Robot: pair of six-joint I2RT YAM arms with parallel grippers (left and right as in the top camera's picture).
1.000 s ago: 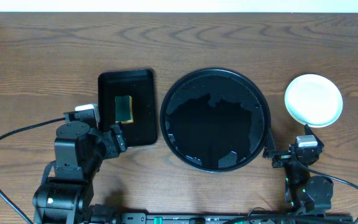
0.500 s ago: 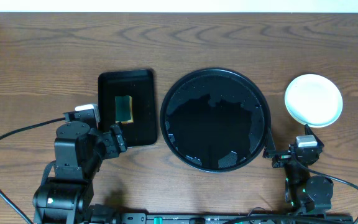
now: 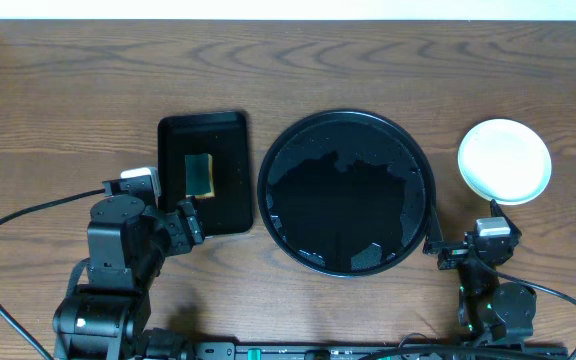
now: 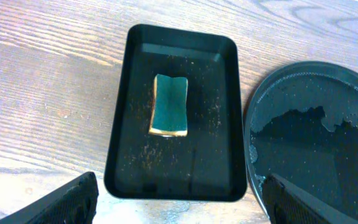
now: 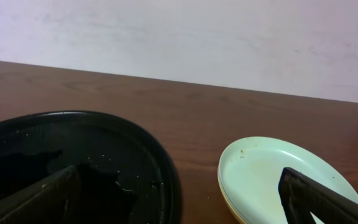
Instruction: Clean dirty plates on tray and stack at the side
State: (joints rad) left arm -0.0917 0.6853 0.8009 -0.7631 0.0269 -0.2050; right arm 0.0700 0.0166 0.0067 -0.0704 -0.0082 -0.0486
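Observation:
The round black tray sits mid-table with a film of water and crumbs on it and no plates. The plates are stacked on the wood to its right, a pale mint one on top. In the right wrist view the plates show a yellowish rim underneath and a few specks on top, beside the tray. My left gripper is open and empty at the near end of the rectangular tray. My right gripper is open and empty, just near of the tray's right edge and the stack.
A small rectangular black tray left of the round tray holds a green-and-yellow sponge; the sponge lies mid-tray among crumbs. A black cable loops at the left. A pale wall runs behind the table's far edge.

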